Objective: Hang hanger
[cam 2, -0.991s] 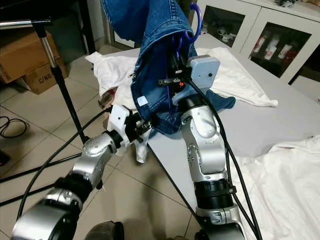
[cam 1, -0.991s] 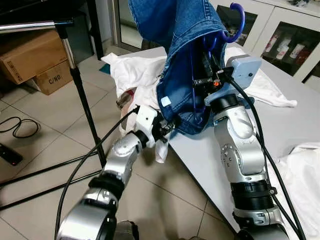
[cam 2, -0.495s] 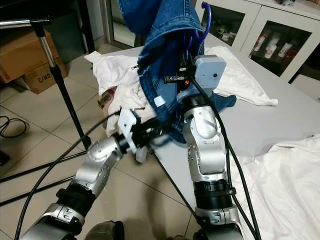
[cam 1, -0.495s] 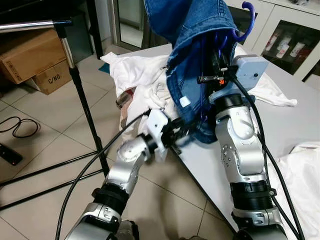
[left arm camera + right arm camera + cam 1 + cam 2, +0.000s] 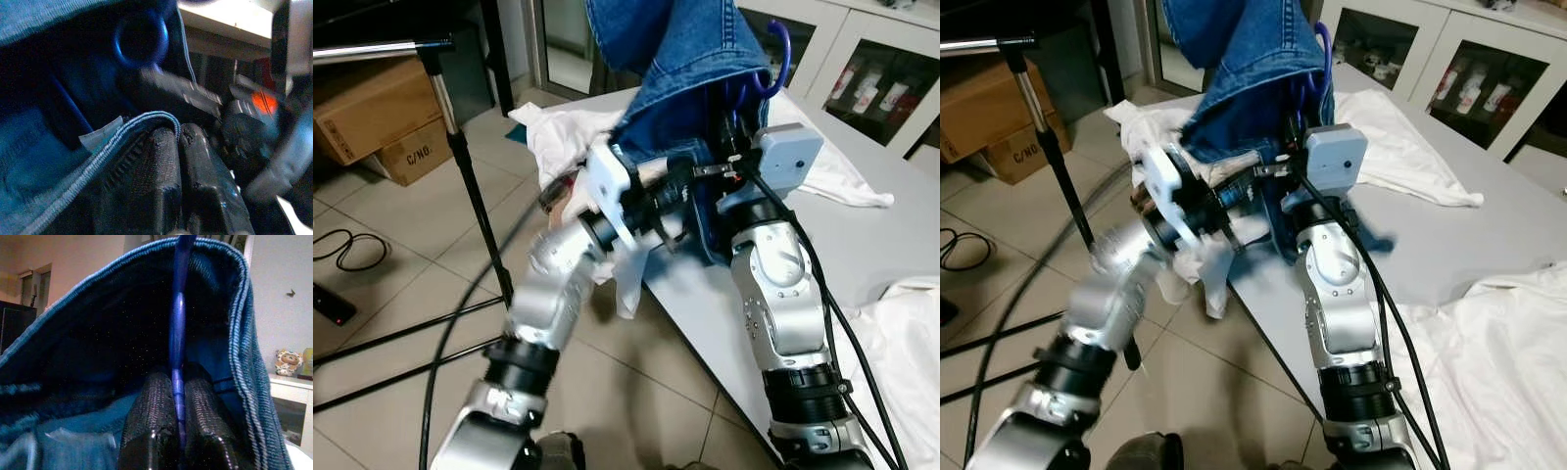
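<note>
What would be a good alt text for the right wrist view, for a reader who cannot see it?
The right gripper has its jaws shut on a thin blue hanger, which runs straight up between the two black fingers. Dark blue jeans arch around it like a hood, with a pale wall behind.

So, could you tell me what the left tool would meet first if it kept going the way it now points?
Most likely the right gripper's black fingers: the left tool already pinches the jeans' hem, with those fingers just beyond. Depth is unclear.
</note>
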